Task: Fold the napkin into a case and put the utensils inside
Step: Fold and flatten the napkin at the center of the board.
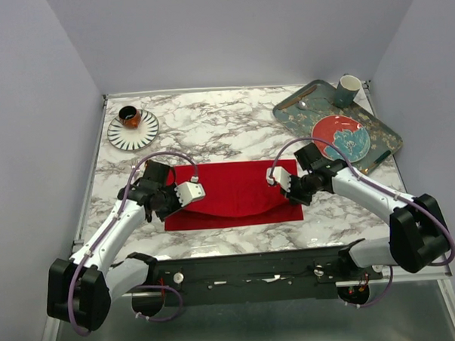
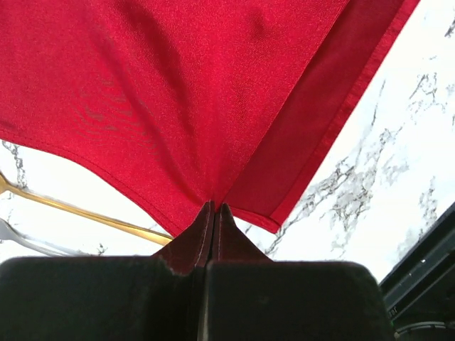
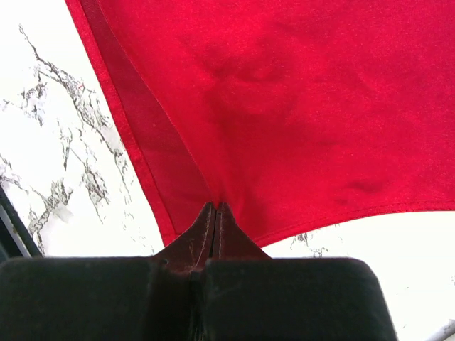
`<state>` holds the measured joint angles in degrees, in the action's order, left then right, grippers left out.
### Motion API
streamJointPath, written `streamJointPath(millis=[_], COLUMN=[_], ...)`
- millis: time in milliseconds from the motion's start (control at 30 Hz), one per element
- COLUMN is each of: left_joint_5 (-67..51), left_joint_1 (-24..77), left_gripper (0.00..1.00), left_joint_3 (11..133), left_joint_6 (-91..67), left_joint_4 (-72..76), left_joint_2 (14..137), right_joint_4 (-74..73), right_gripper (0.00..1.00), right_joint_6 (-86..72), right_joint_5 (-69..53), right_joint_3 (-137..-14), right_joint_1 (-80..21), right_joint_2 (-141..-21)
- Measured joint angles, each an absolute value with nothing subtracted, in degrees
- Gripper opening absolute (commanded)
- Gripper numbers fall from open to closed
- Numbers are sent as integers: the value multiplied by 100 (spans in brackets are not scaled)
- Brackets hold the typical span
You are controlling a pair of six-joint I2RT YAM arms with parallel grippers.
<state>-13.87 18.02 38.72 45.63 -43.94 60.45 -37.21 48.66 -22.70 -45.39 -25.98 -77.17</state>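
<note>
Closest in, the left end effector (image 2: pixel 215 207) is pinched fully closed on an edge of the plain bright red cloth napkin (image 1: pixel 236 189), and the right end effector (image 3: pixel 215 206) is clamped tight on the opposite edge. Its upper layer sags between them over a lower layer flat on the white marble desk (image 1: pixel 210 126), near the front. A slim gold spoon (image 2: pixel 71 209) and silver fork (image 2: pixel 28 243) lie on the desk beside the left grip.

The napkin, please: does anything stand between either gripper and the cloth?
Nothing visible does. The left gripper and the right gripper are each shut directly on an edge of the napkin. A gold utensil lies off to one side of the cloth.
</note>
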Motion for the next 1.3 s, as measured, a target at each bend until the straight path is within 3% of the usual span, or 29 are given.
streamJointPath(millis=[700, 1300], left_joint_5=[-1347, -1352], left_joint_1=[1927, 2093], left_gripper=[0, 0], left_joint_3=[3385, 3931], left_joint_6=[4412, 4268], left_joint_4=[-4307, -4932], left_joint_2=[6320, 5859], right_joint_4=[-3568, -3719], right_gripper=[1, 1], right_joint_6=[4864, 4864], right_joint_5=[-2250, -2213], right_joint_3=[-4434, -4445], right_joint_1=[-2598, -2598], right_joint_2=[-8073, -7719])
